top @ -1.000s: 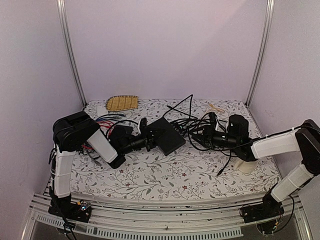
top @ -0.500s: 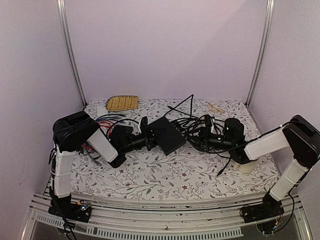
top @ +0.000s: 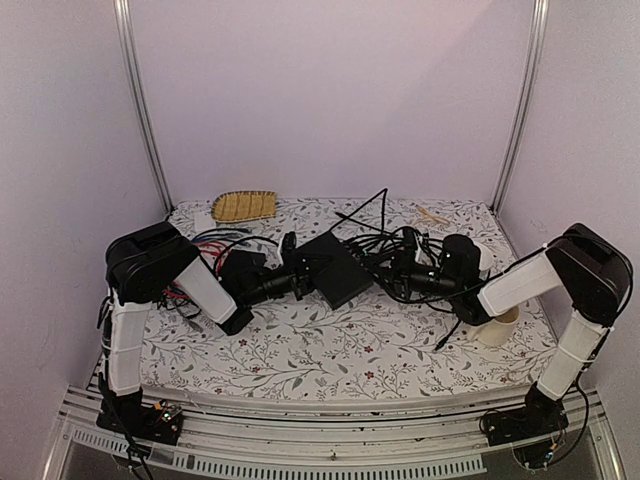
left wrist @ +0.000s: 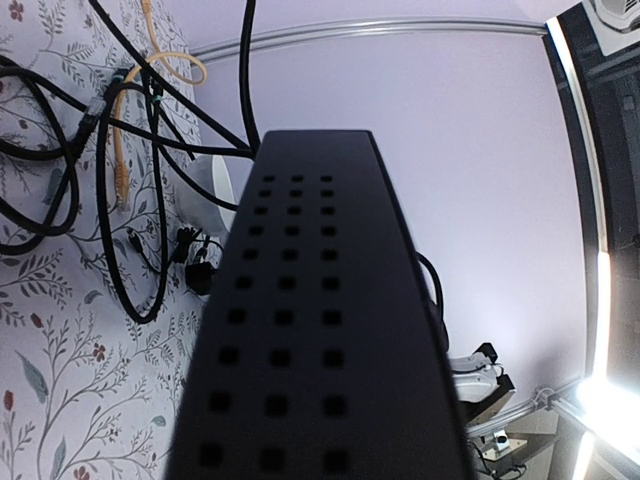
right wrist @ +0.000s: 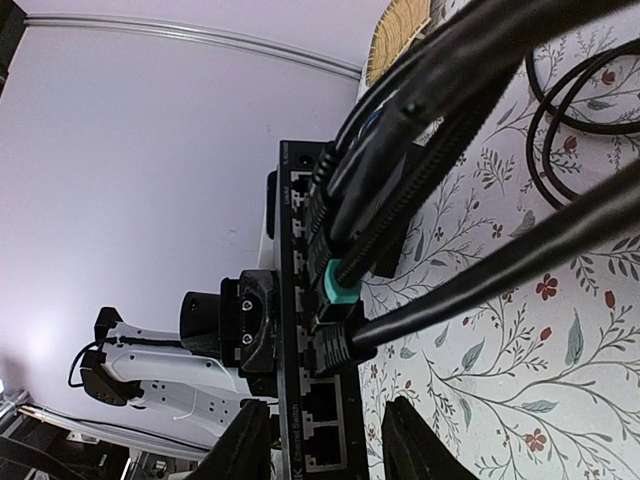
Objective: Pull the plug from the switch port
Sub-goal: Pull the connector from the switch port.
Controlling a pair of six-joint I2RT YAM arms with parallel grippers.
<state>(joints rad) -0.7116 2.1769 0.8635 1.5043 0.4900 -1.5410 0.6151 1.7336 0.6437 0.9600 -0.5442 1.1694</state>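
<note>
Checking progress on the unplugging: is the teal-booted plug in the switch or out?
In. The right wrist view shows the teal-booted plug seated in a port on the switch, a black plug beside it.

We see the switch (left wrist: 310,330) as matt black plastic, its casing smooth and pierced with rows of small square holes. Under it, the table cover (top: 330,345) looks like dull printed cloth. At the switch's sockets, one black cable (right wrist: 420,155) wears a braided sleeve, next to a smooth teal boot (right wrist: 336,284). Behind the switch lies a woven straw mat (top: 245,206).
</note>
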